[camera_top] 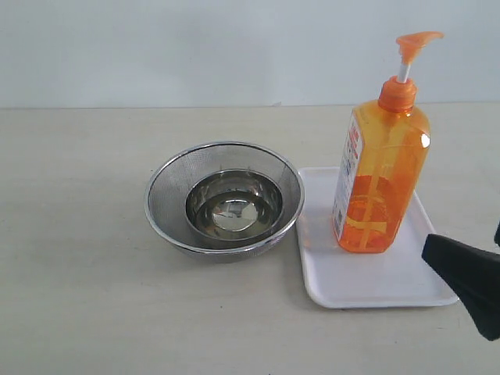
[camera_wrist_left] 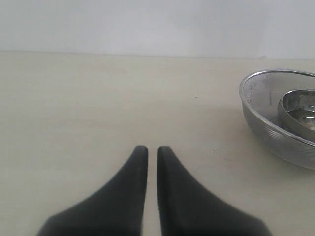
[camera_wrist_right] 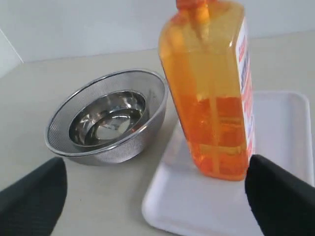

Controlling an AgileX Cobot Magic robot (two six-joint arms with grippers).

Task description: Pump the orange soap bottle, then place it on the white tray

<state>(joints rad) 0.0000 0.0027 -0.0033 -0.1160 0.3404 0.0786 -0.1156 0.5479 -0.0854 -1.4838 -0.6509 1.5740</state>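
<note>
Jaws of the right gripper (camera_wrist_right: 155, 167) stand spread wide, with the orange soap bottle (camera_wrist_right: 211, 98) ahead of the gap and untouched. That bottle stands upright on the white tray (camera_wrist_right: 290, 128), toward the right edge of the desk (camera_top: 78, 234), beside the mesh bowl (camera_top: 224, 199). Placing looks done, so back straight out, jaws kept wide, lest the tall bottle tip. Meanwhile the left gripper (camera_wrist_left: 152, 147) is pressed together.

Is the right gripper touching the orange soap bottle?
Apart. The exterior view shows white tray between the right gripper finger and the orange soap bottle. The right wrist view shows the jaws spread wide either side.
</note>
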